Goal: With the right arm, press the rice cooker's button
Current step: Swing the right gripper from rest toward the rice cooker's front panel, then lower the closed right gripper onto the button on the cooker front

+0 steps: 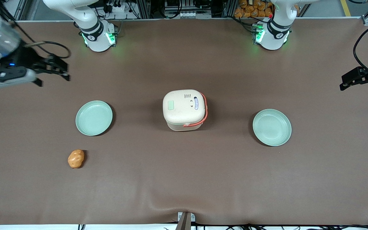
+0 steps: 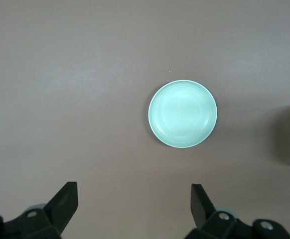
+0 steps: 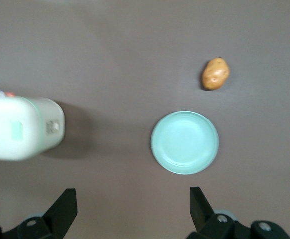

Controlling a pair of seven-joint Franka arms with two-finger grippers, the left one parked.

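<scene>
Front view: claw moving high at the working arm's end, cooker untouched.
Wrist view shows the claw with fingers spread apart, holding nothing, hovering above the table well apart from the cooker. A plate lies between claw and cooker, a potato nearer the front camera than that plate. The cooker sits mid-table, lid shut, handle down. I judge that nothing is done yet: reach, descent and the press itself all remain.
</scene>
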